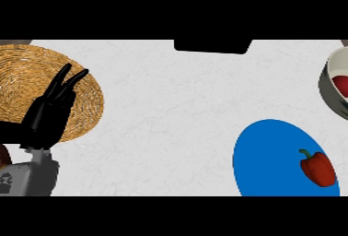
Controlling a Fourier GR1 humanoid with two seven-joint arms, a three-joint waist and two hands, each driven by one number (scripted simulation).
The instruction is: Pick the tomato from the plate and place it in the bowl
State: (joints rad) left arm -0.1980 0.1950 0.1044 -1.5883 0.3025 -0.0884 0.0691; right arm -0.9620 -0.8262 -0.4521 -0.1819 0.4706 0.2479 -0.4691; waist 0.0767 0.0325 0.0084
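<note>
Since something red already sits inside the bowl [332,85] at the desk's right edge, it looks like the tomato [342,86] has made it in, so the step in hand is probably just backing away cleanly. Doing that well means the right hand lifting straight up out of the bowl before swinging off, so it doesn't clip the rim or nudge the bowl along the desk [176,115].

Only the left hand [58,99] shows: it's over the woven straw mat [27,78] near the desk's left edge, fingers straight and relaxed, pointing up, holding nothing. Just resting. The right hand isn't in view at all, so there's no telling what it's doing.

The blue plate [268,156] sits near the front right corner with a red pepper [318,168] on it, stem toward the back, no tomato there.

Hard to make out: the bowl is cut off by the right edge, so only a sliver of the red thing shows, and calling it the tomato is a guess. The plate's front is cropped too. A dark block [211,46] at the back edge can't be identified.
</note>
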